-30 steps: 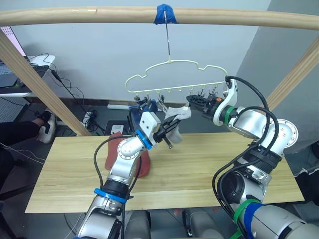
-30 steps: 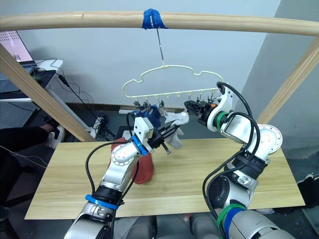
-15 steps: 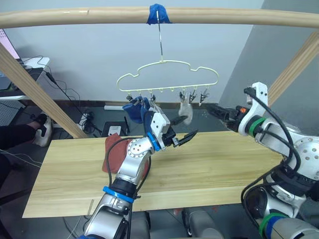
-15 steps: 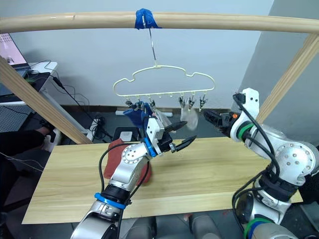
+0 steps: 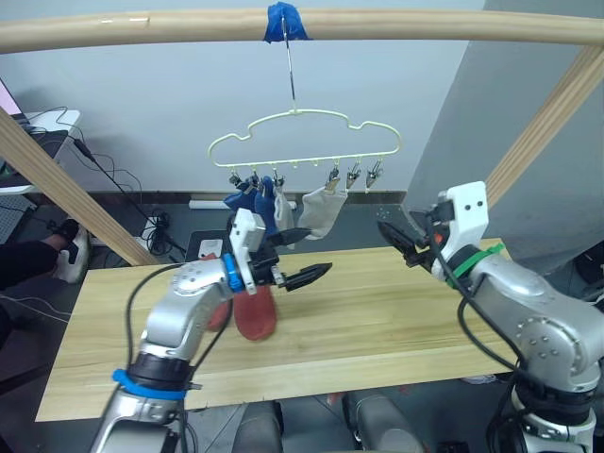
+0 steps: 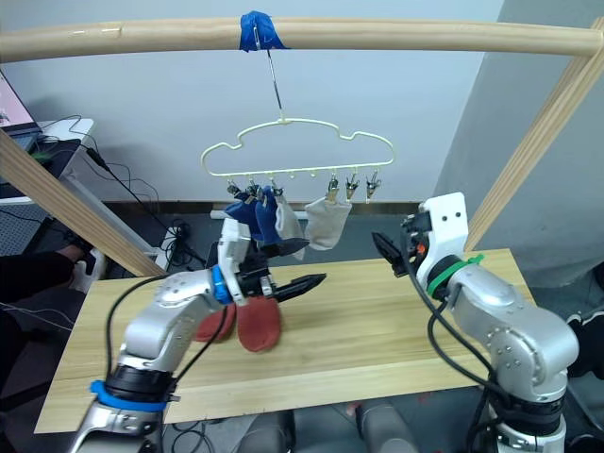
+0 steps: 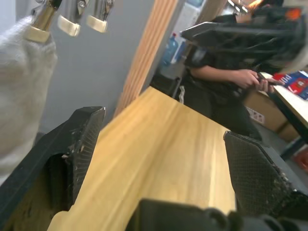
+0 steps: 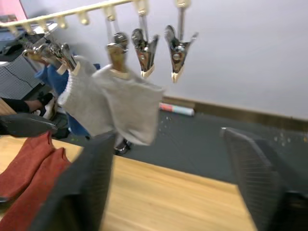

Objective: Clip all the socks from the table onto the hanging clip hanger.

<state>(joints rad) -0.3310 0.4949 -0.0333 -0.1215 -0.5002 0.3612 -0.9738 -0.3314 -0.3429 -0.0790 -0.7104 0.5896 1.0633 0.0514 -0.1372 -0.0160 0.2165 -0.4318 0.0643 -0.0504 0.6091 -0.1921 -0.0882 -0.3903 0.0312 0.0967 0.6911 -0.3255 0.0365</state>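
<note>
- Lay nearest on the table (image 5: 396,311): two rust-red socks (image 6: 257,326), side by side and touching, long axes running roughly from the near edge toward the far edge; the other one (image 6: 212,326) partly hidden behind the left arm.
- Hovered just above those red socks: the left gripper (image 5: 300,255), fingers spread wide apart and holding nothing, tips pointing toward the robot's right along the table's length.
- Hung over the right part of the table, well apart from every sock: the right gripper (image 6: 385,252), fingers parted and empty, aimed back toward the hanger.
- Hung farther back, above the table's far edge, from a wooden pole (image 5: 396,26) by its top hook: the clip hanger (image 5: 304,140), lower bar running left to right.
- Counted on that bar: six silver clips, four holding socks, the two at the right end (image 8: 159,48) bare.
- Clipped at the left end: two royal blue socks (image 6: 257,215), hanging straight down.
- Clipped beside them: two light grey socks (image 8: 113,103), cuffs up, toes down, with a gap between them.
</note>
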